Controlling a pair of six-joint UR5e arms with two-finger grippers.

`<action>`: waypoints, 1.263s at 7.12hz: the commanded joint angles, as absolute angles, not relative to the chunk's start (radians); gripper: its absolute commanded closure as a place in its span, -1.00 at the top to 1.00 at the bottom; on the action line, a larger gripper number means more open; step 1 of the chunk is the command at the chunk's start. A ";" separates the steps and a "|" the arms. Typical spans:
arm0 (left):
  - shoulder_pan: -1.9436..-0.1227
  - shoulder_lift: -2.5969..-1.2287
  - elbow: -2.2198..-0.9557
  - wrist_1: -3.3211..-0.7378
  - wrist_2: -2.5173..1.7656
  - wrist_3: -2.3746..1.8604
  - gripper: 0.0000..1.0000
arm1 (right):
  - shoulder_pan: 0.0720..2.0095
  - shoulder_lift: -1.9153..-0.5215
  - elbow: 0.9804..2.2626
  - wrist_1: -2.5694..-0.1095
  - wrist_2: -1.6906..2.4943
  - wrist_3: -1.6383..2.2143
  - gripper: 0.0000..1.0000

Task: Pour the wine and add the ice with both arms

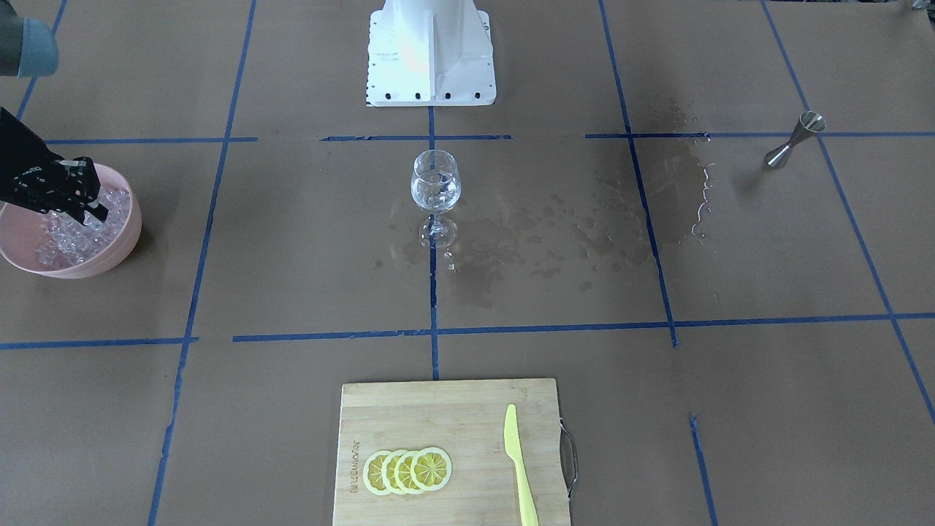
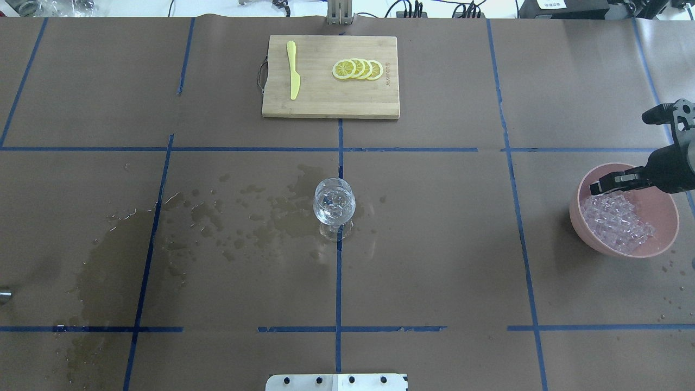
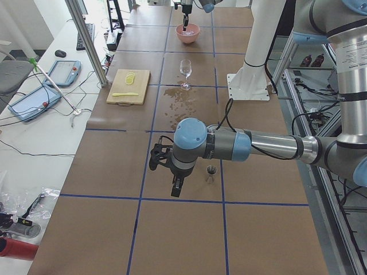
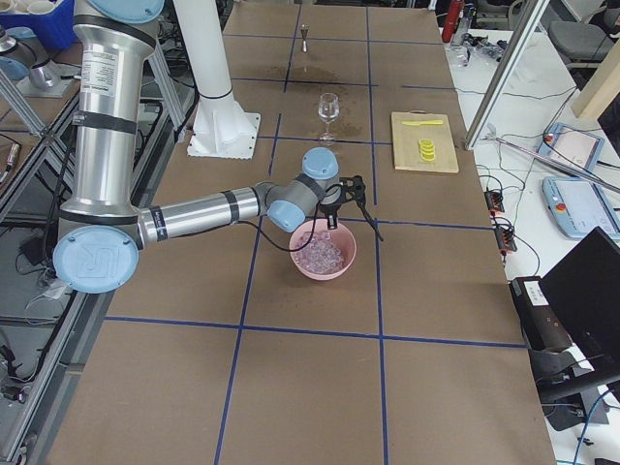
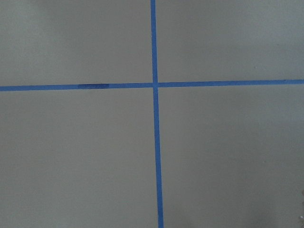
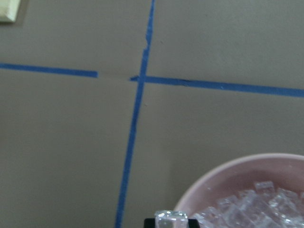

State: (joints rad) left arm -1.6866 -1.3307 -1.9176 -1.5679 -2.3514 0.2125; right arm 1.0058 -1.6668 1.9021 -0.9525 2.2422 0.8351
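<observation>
We see the glass [image 2: 335, 205] in the middle of the table [image 2: 434, 244]. The board [image 2: 315, 106] lies far behind it, with the knife [image 2: 293, 70] on its left and the lemon slices [image 2: 358, 69] on its right. The bowl [image 2: 576, 209] with the ice [image 2: 616, 222] in it sits at the right. The jigger [image 1: 792, 140] stands far left.

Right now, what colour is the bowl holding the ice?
Pale pink; the bowl shows best in the overhead exterior view.

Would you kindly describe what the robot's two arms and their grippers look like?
Both the left arm and right arm are silver-grey tubes with pale blue joint caps and black bands. A thin black cable loops near each wrist. The left gripper and right gripper are black and two-fingered; the right one bears white lettering.
</observation>
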 commanded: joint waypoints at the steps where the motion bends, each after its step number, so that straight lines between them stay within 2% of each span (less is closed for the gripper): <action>1: -1.698 -1.299 -1.911 -1.569 -2.307 0.357 1.00 | 0.973 -1.512 1.940 -1.009 2.241 1.077 -1.00; 3: -1.692 -1.301 -1.907 -1.571 -2.363 0.292 1.00 | 0.814 -1.386 1.989 -1.063 2.150 1.313 -1.00; 6: -1.687 -1.299 -1.893 -1.684 -2.413 0.287 1.00 | 0.587 -1.032 2.042 -1.488 1.928 1.500 -1.00; 7: -1.687 -1.299 -1.891 -1.693 -2.413 0.287 1.00 | 0.507 -0.973 2.034 -1.509 1.811 1.556 -1.00; 9: -1.687 -1.295 -1.869 -1.715 -2.413 0.296 1.00 | 0.483 -0.913 2.007 -1.511 1.798 1.597 -1.00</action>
State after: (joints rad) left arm -1.6875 -1.2980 -1.8843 -1.7020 -2.4126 0.2891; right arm 0.5056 -0.9602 2.0267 -1.5005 1.8200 1.5670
